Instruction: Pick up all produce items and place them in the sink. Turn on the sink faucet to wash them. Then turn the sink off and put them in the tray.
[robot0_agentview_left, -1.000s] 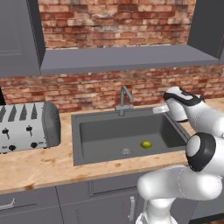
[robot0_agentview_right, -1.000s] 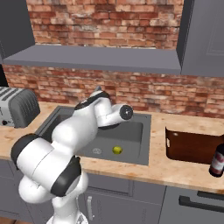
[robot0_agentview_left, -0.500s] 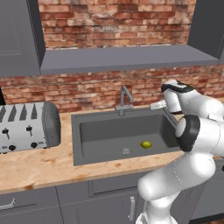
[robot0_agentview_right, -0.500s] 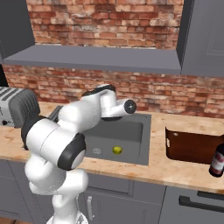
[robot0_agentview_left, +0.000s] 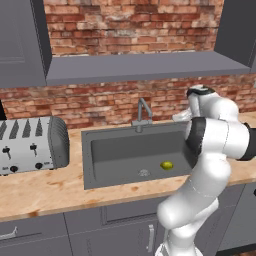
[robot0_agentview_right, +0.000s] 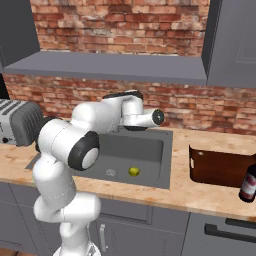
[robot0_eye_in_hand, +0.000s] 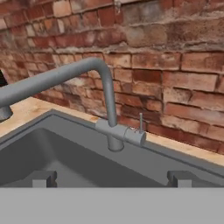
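Now, with the lime (robot0_agentview_left: 166, 165) lying in the sink (robot0_agentview_left: 115, 150) at about three o'clock from the drain, the wide-open, empty gripper (robot0_eye_in_hand: 111, 178) should ease straight toward the faucet (robot0_eye_in_hand: 114, 131), nudging its thin lever gently.

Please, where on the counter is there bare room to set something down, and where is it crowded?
Free: the wooden counter between the toaster and the sink, and its front strip. Also the patch between the sink and the tray. Crowded: the right end, where a bottle stands before the tray.
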